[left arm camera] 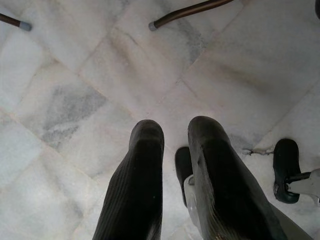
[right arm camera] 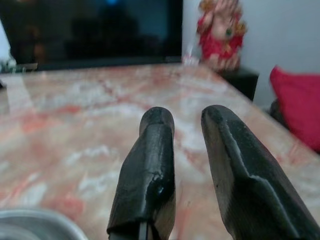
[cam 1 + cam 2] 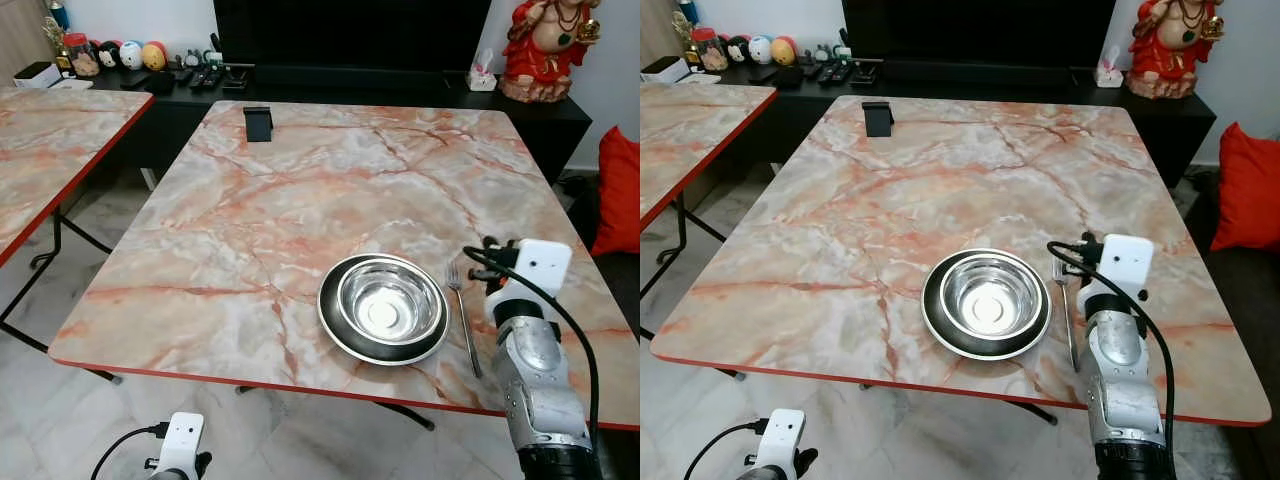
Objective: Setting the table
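I judge the setting partly complete. A shiny round steel bowl (image 3: 384,304) sits nested in a dark-rimmed round plate (image 3: 340,335) on the pink-veined marble-pattern table (image 3: 250,230), near the table's front edge at about 5 o'clock from its centre. A slim silver fork (image 3: 461,310) lies flat just beside the plate at its 3 o'clock, tines pointing to 12 o'clock, not touching the rim. I see no spoon, knife, cup or napkin, so further pieces are probably still to be fetched.

The right gripper (image 2: 187,150) hovers above the table beside the fork; in the right wrist view its two black fingers stand slightly apart, released, with nothing between them. The left gripper (image 1: 175,170) hangs low over the pale marble floor tiles (image 1: 75,90), fingers a little apart and empty.

Surroundings: a small black stand (image 3: 258,123) rests at the table's far edge, about 11 o'clock. A second marble-pattern table (image 3: 50,140) stands at 9 o'clock. A red seated figurine (image 3: 545,45) occupies the black sideboard at 1 o'clock, and a red cushion (image 3: 620,190) lies at 3 o'clock. I judge that nothing obstructs the place setting
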`<state>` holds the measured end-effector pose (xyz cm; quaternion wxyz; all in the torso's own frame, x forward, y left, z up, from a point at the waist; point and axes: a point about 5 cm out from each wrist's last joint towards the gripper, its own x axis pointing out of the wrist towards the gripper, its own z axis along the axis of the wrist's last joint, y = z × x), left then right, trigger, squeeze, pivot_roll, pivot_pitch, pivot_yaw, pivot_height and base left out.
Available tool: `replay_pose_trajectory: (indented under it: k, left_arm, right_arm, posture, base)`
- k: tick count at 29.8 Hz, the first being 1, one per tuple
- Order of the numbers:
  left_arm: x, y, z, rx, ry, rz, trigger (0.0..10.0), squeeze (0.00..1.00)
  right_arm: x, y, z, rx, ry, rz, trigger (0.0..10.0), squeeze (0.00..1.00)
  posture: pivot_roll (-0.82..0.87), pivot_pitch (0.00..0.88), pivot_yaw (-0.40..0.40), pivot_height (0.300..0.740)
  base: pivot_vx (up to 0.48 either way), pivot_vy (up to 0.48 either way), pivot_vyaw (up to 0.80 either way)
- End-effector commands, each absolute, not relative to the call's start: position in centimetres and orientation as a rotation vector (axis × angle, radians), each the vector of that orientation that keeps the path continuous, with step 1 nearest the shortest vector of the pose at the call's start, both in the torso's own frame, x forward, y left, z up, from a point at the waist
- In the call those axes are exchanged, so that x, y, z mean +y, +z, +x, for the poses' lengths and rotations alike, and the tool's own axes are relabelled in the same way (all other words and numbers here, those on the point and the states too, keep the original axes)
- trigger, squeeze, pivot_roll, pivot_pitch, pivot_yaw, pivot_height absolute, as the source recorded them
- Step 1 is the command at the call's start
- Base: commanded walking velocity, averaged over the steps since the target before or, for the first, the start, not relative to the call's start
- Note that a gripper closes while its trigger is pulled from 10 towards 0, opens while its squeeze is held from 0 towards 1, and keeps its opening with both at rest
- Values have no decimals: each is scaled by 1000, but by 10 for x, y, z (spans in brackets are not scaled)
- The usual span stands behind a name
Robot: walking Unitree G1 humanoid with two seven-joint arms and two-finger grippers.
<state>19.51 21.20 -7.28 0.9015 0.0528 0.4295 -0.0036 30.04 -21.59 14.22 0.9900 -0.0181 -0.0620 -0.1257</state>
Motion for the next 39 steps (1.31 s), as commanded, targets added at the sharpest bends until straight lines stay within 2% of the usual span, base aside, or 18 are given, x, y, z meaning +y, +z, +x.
replay_pose_trajectory:
  k: [1, 8, 18, 39]
  left_arm:
    - [214, -74, 191, 895, 4, 114, 10000, 0]
    - [214, -75, 189, 882, 40, 69, 10000, 0]
    - [213, -75, 189, 881, 41, 69, 10000, 0]
    - [215, -78, 184, 893, 35, 75, 10000, 0]
  right_arm:
    - [-215, 152, 295, -204, -256, -50, 10000, 0]
    - [-207, 154, 289, -264, -238, -53, 10000, 0]
    - [-195, 161, 295, -313, -214, -24, 10000, 0]
    - [-190, 155, 293, -311, -200, -10, 10000, 0]
  posture:
    - [-20, 0, 7, 740]
    - [-14, 0, 0, 740]
    - [-6, 0, 0, 740]
    - [-11, 0, 9, 740]
  base:
    - [0, 0, 0]
    - [0, 40, 0]
    - [0, 347, 0]
    - [0, 370, 0]
